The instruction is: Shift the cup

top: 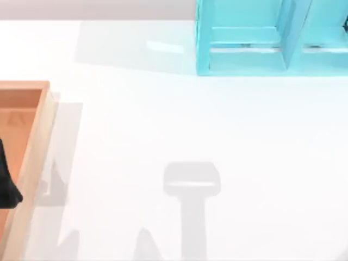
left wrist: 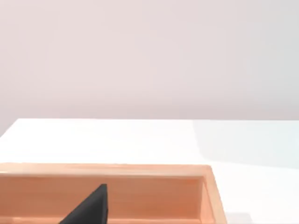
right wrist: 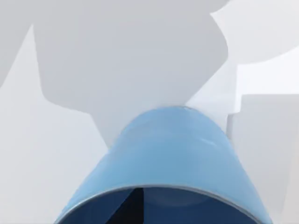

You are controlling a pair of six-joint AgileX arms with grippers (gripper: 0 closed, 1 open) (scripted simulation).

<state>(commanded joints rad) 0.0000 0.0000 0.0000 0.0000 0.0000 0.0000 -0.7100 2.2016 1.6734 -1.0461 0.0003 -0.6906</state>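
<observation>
- Right claw: its wrist view looks straight over the blue cup (right wrist: pixel 168 158), very close, the darker rim and inside nearest the camera; I cannot tell whether the claw grips the cup or stands open.
- The cup is seen above the white counter (right wrist: pixel 28 154), with broad grey shadows lying on the surface behind it.
- Left claw (top: pixel 6 185): a dark shape over the wooden tray (top: pixel 38 141) at the counter's left edge; whether it is open or closed, I cannot tell.
- A turquoise shelf (top: pixel 244 60) stands at the far side, right of centre, well apart from the tray.
</observation>
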